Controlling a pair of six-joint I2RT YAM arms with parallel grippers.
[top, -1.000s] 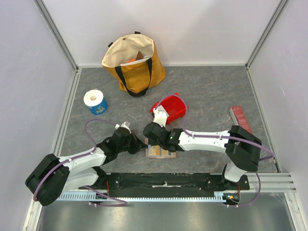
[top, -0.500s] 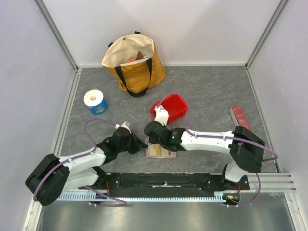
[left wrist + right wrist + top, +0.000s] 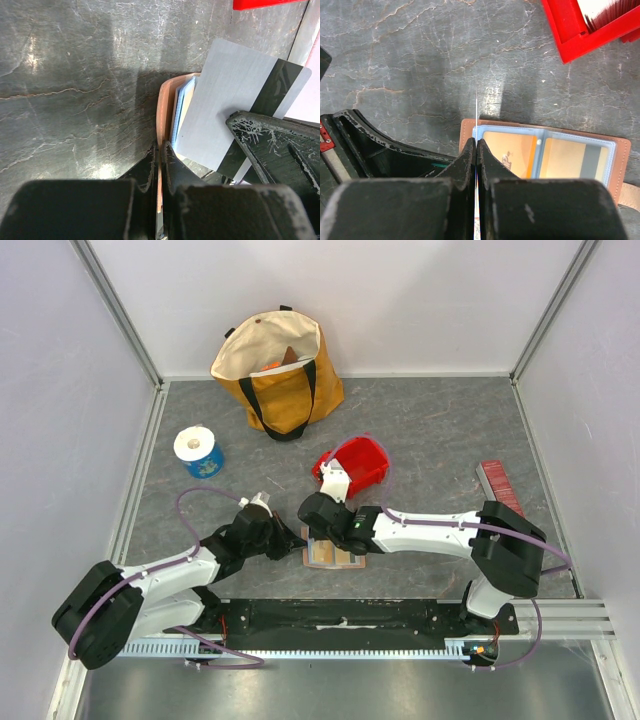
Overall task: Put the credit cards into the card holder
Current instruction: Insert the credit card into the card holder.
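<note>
On the grey bench (image 3: 450, 430) we see almost no change since a second ago. The left jaws pinch the rim of the open tan leather card holder (image 3: 623, 160); the right jaws pinch a pale grey, dark-striped card (image 3: 225, 100) at its left pocket.

Most of the card holder (image 3: 325, 558) is hidden from above; both wrist views crop the red bin (image 3: 570, 42)
</note>
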